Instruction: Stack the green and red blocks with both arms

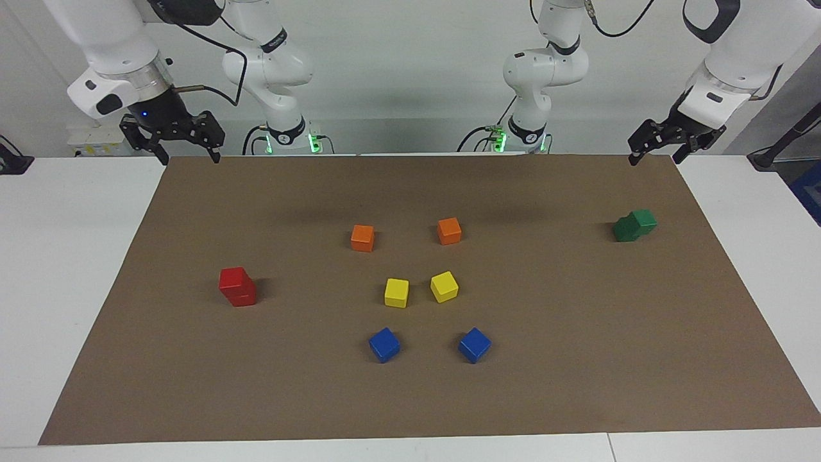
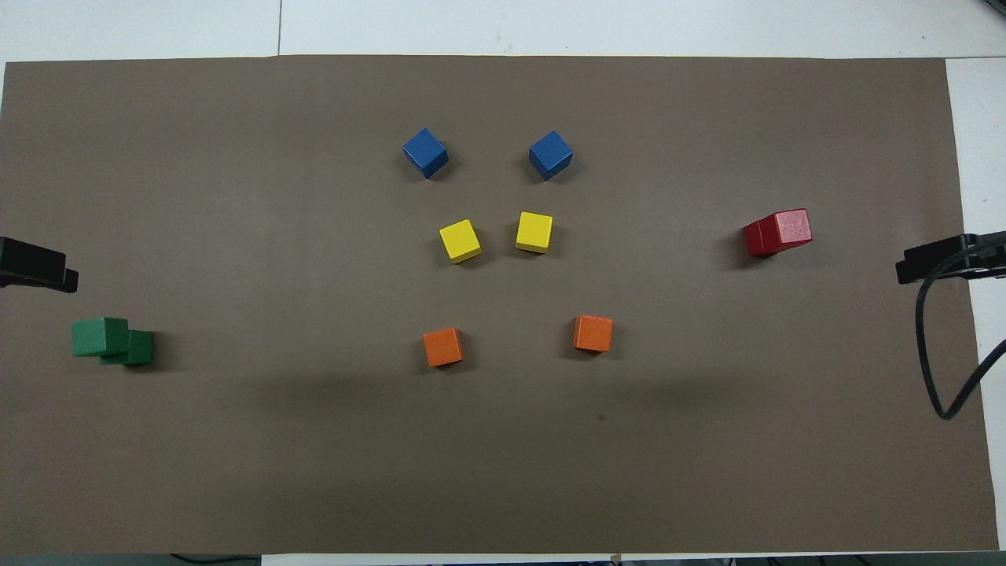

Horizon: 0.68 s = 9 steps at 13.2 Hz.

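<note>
The two green blocks (image 1: 634, 225) (image 2: 110, 339) stand as a stack toward the left arm's end of the mat, the upper cube sitting offset on the lower. The two red blocks (image 1: 237, 287) (image 2: 778, 232) form a second stack toward the right arm's end, the top cube slightly turned. My left gripper (image 1: 657, 153) (image 2: 35, 266) hangs open and empty in the air over the middle of the mat's left side, apart from the green stack. Over the middle of the mat's right side, my right gripper (image 1: 190, 156) (image 2: 937, 261) is open and empty, well clear of the red stack.
A brown mat (image 1: 577, 359) covers the white table. In its middle lie two orange cubes (image 1: 362, 237) (image 1: 449, 230), two yellow cubes (image 1: 396, 292) (image 1: 444, 286) and two blue cubes (image 1: 384, 344) (image 1: 474, 344), all apart from each other. A black cable (image 2: 935, 377) loops by the right gripper.
</note>
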{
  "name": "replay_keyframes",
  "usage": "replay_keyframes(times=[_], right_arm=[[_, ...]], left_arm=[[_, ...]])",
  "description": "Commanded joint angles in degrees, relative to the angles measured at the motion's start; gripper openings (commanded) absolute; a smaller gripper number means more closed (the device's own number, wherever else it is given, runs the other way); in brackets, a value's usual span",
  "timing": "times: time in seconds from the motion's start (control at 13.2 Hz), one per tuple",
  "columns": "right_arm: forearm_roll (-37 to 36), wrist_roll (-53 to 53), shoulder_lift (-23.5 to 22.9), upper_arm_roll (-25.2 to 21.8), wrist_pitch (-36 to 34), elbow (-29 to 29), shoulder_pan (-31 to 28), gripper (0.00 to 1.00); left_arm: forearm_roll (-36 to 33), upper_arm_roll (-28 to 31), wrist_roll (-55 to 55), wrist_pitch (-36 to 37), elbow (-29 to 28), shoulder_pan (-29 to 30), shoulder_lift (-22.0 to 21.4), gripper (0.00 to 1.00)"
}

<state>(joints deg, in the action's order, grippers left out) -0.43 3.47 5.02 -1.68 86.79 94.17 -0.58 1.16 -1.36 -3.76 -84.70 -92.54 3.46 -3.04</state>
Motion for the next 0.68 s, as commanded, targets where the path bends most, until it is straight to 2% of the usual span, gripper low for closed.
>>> replay_keyframes(times=[0.0,0.6], right_arm=[[-0.88,-2.07,1.40,0.36,1.10,1.63,-0.30,1.00],[-0.88,-2.07,1.49,0.36,1.19,1.63,-0.30,1.00]], left_arm=[[1.22,0.74,0.69,1.12,1.04,-0.65,0.31,1.00],[2.27,0.83,0.95,1.02,1.22,-0.39,0.23,1.00]])
